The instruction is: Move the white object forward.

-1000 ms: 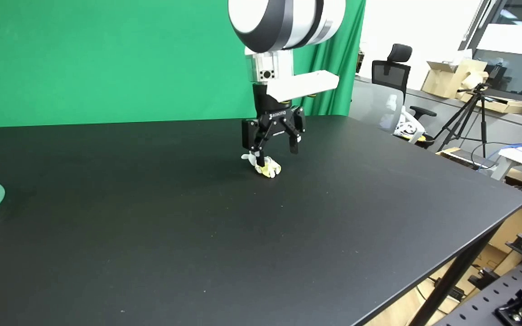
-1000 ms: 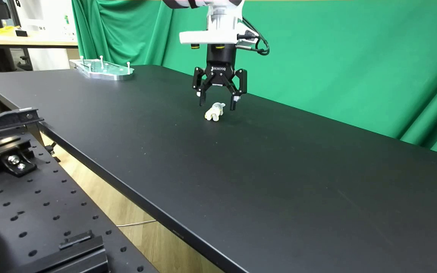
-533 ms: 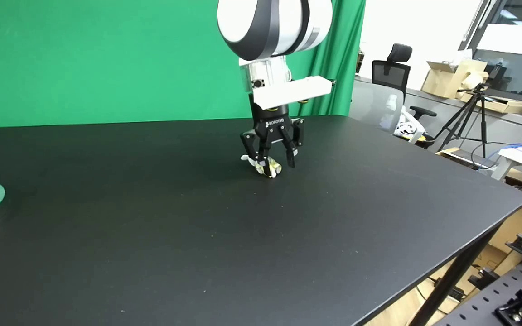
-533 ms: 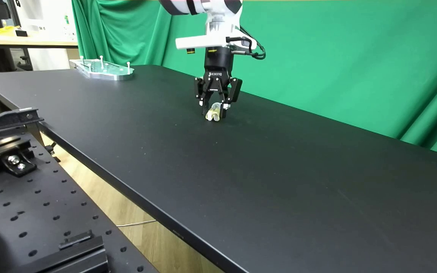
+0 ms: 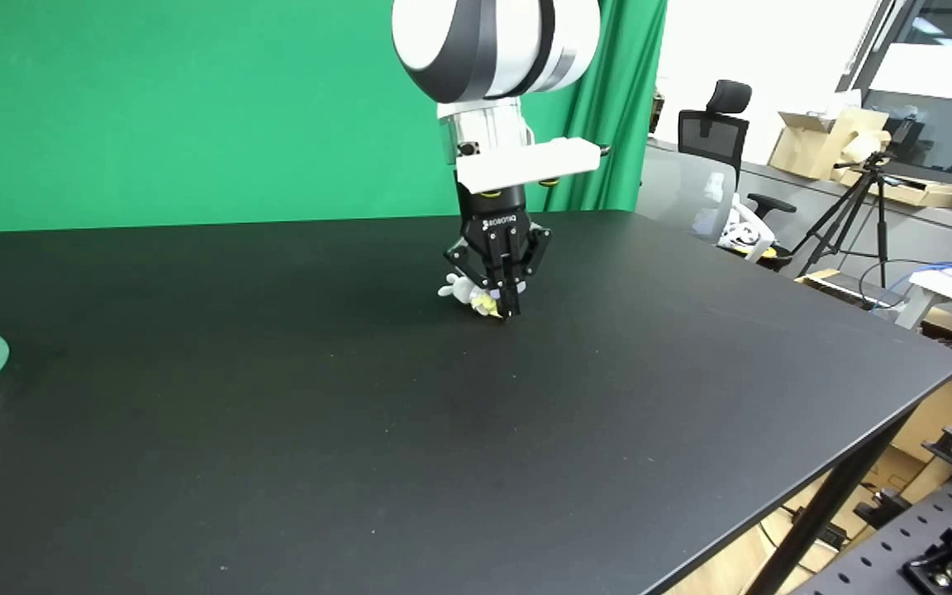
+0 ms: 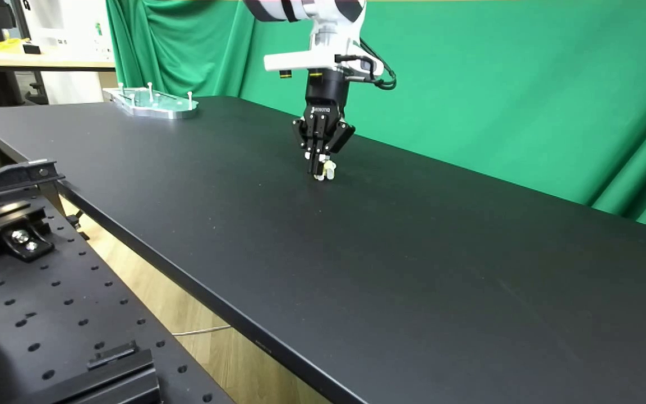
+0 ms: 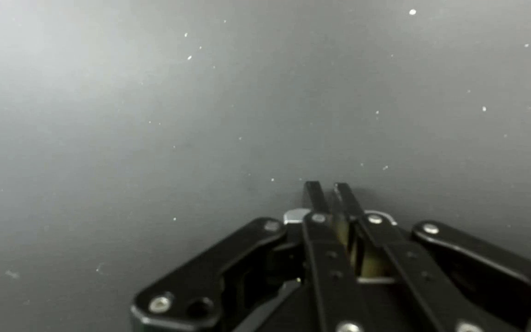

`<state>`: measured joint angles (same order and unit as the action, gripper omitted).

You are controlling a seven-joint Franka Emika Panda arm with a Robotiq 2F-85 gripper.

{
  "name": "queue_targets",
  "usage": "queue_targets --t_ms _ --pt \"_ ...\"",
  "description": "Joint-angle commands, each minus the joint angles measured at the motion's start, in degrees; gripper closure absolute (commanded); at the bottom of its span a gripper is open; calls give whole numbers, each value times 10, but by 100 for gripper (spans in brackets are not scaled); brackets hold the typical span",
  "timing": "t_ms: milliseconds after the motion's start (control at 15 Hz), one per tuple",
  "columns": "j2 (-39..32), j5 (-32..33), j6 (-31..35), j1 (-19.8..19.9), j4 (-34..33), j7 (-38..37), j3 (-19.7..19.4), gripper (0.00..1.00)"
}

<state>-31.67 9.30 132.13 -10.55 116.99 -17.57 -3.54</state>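
Near the centre of an exterior view, the white toy figure (image 5: 461, 289) lies on the black table (image 5: 410, 446) against the gripper (image 5: 509, 312), whose jaws stand nearly together, seemingly pinching it. The grasp looks done, while the move forward appears yet to be made. A ROBOTIQ label (image 6: 321, 110) is readable on the gripper in both exterior views.

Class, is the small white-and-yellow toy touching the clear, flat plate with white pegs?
Apart: an exterior view shows black tabletop between toy and plate.
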Motion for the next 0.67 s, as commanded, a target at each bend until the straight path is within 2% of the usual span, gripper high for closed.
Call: queue_targets --t_ms 0,200,267,333,600 --pt "5 -12 -20 8 -11 -3 5 98" --pt "22 -10 -15 9 2 9 8 98" --pt "26 -12 -19 12 2 23 12 68" --pt "29 -9 -19 14 2 36 14 67" --pt "34 -6 -24 31 -9 117 26 40"
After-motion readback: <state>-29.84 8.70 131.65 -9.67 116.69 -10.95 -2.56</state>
